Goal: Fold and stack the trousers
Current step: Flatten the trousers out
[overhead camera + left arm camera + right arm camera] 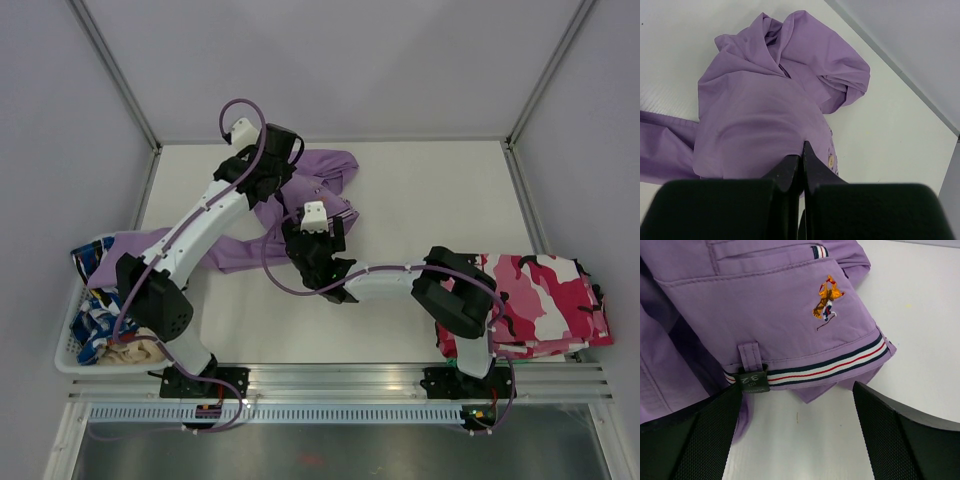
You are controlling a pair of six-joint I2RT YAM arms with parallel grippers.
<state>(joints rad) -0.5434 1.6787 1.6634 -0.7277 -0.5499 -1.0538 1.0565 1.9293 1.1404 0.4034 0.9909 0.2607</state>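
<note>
1. Table (420,200): white top, under both pincers and running out well past them on every side.
2. Trousers (325,170): lilac, crumpled in a heap. The bulk lies directly under and ahead of the L pincer, one leg trails back twd the L arm's base, and the waist end sits right in front of the R pincer.
3. Camo garment (545,295): pink/white/black, folded, well behind the R pincer beside that arm's base. It's apart from the trousers.
4. Basket (62,345): white, far behind the L pincer at the table's near-L edge, w/ blue-white clothing (90,320) in it.
5. R pincer (799,390): released, jaws wide. It hangs just short of the waistband and grasps nothing, w/ bare table showing between the fingers.
6. L pincer (802,150): clenched, fingers pressed together, tips nipping the lilac cloth, which domes up to them.
7. Waistband stripe (830,362): navy/white/red, just beyond the R fingertips and spanning the gap between them.
8. Embroidered logo (826,302): orange, further ahead of the R pincer, above the stripe.
9. Belt loop (751,354) & dark size tag (752,381): right by the R pincer's L finger.
10. Button (830,161): small, pale, just R of the L pincer's tips.
</note>
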